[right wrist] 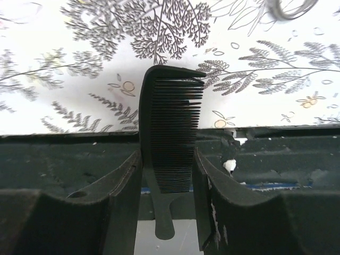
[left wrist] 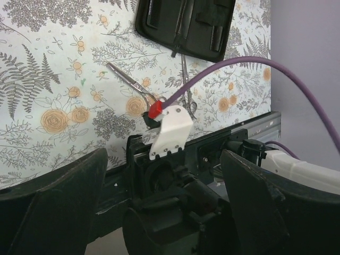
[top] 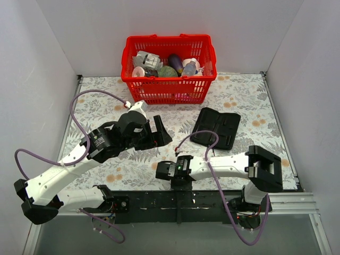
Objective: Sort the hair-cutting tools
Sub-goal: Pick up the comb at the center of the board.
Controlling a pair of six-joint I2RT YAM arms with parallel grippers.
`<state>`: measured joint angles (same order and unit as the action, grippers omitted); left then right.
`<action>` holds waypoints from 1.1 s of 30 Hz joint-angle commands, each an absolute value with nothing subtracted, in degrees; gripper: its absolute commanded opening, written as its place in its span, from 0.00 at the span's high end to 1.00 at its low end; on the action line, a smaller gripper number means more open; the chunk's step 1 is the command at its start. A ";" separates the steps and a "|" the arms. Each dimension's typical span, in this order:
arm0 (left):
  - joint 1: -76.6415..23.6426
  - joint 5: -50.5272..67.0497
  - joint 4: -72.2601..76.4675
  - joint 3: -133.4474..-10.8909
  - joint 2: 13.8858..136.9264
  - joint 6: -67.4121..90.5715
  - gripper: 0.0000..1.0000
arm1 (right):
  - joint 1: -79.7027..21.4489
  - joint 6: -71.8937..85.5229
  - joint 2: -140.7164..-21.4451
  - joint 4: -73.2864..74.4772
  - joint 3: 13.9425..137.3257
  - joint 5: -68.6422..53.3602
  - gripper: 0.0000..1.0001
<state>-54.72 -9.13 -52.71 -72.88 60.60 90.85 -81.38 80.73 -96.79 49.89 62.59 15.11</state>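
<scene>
1. We see the right gripper (right wrist: pixel 168 175) clamped on the comb (right wrist: pixel 171 133) at the table's (top: pixel 249 101) near edge.
2. Left gripper (top: pixel 161 135) spread wide, empty.
3. Scissors (left wrist: pixel 129 81) lie on the table near the case (left wrist: pixel 186 24).

Nothing legible here, folks. The packets (top: pixel 146 60) in the red basket (top: pixel 169 91) may carry print, but from the top view it's far too small to read. Up close, the right wrist view shows the black comb (right wrist: pixel 172 133) with no lettering that can be made out, and the black case (top: pixel 216 127) gives no readable brand or number either.
</scene>
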 commanded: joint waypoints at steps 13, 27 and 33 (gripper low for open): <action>-54.32 -17.85 -43.77 -76.46 52.65 88.60 0.09 | -63.05 68.48 -70.40 61.44 63.36 25.67 0.79; -54.32 3.07 -14.35 -50.73 47.20 84.47 0.22 | -38.69 40.26 -83.31 55.98 85.57 9.59 0.81; -53.88 7.19 -0.36 -41.67 48.33 83.06 0.22 | -36.21 36.12 -89.64 59.50 95.18 4.14 0.81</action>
